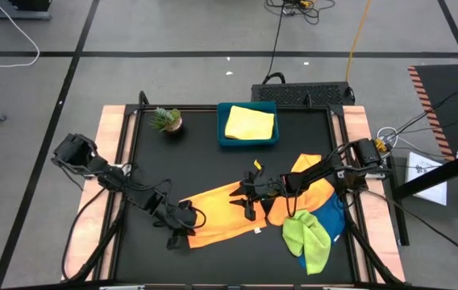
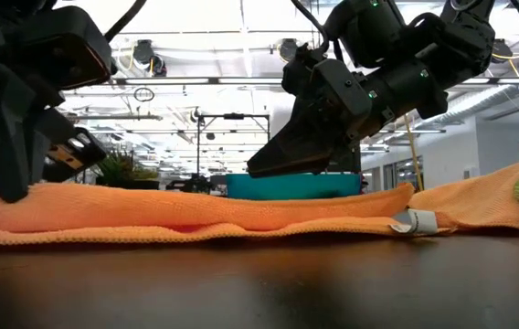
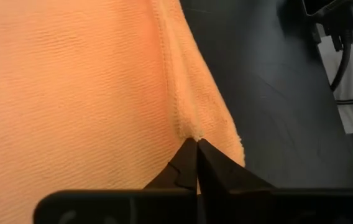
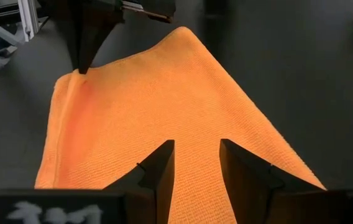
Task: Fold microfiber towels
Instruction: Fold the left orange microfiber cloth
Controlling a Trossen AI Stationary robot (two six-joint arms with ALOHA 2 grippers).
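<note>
High view count: you have five towels — two orange, one yellow (image 1: 250,122), one green (image 1: 306,235), one blue (image 1: 331,219).
Left gripper (image 3: 195,144): jaws pressed together, pinching the edge of the spread orange towel (image 1: 222,211).
Right gripper (image 4: 196,155): jaws spread, that orange towel directly beneath them.
Second orange towel (image 1: 311,190): behind your right jaws.
Tray (image 1: 222,135): one, holding yellow.
</note>
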